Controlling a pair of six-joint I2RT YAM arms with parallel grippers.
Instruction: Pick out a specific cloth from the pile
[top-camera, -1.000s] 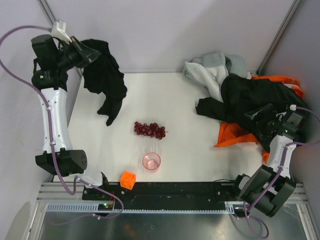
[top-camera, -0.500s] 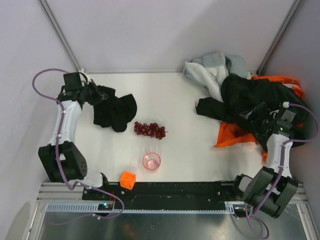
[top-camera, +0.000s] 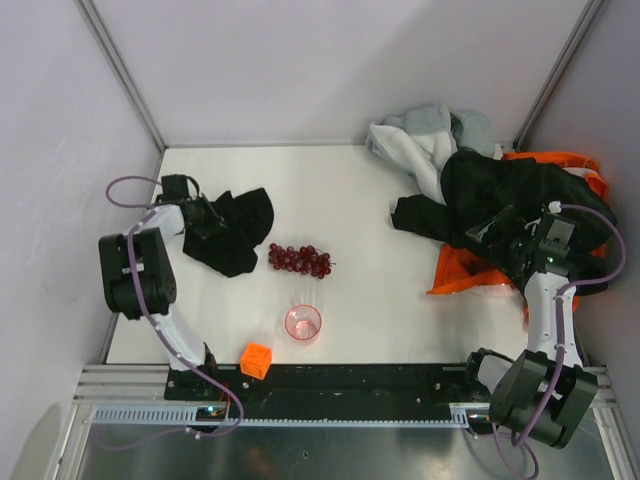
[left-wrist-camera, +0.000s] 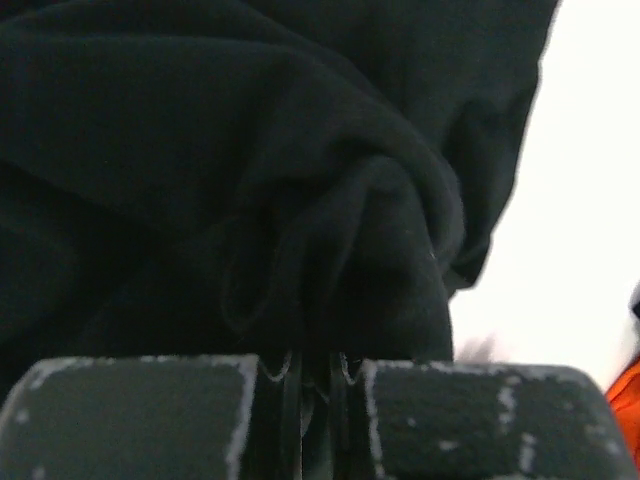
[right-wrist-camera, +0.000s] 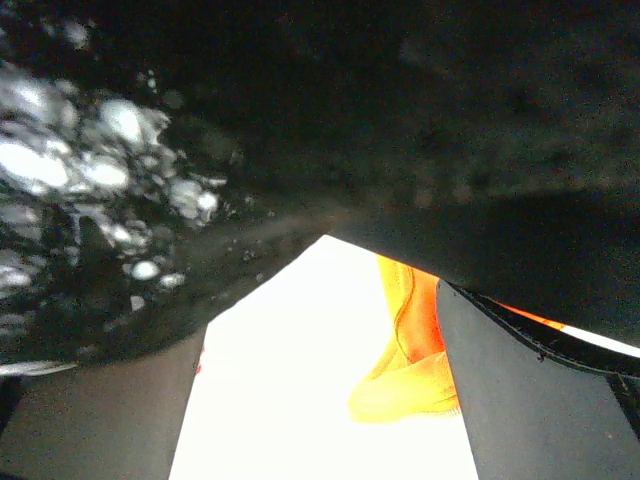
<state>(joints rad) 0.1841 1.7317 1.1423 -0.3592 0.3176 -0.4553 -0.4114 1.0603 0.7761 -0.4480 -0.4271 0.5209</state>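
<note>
item: table (top-camera: 360, 300), pile (top-camera: 500, 190) heaped in its far right corner, my right gripper (top-camera: 497, 233) gaping wide at it and gripping nothing; cloth (top-camera: 238, 232) lying apart near the left edge, one fold pinched in my closed left gripper (top-camera: 197, 214); i'd release low, lift straight, sparing the grapes (top-camera: 298, 259).

A black garment (right-wrist-camera: 450, 120) fills the top of the view, close and blurred, with pale flecks at the upper left. The right pincer (right-wrist-camera: 320, 330) has its dark fingers (right-wrist-camera: 540, 400) spread wide. Between them lie the white counter (right-wrist-camera: 290, 420) and a fold of orange garment (right-wrist-camera: 410, 350).
</note>
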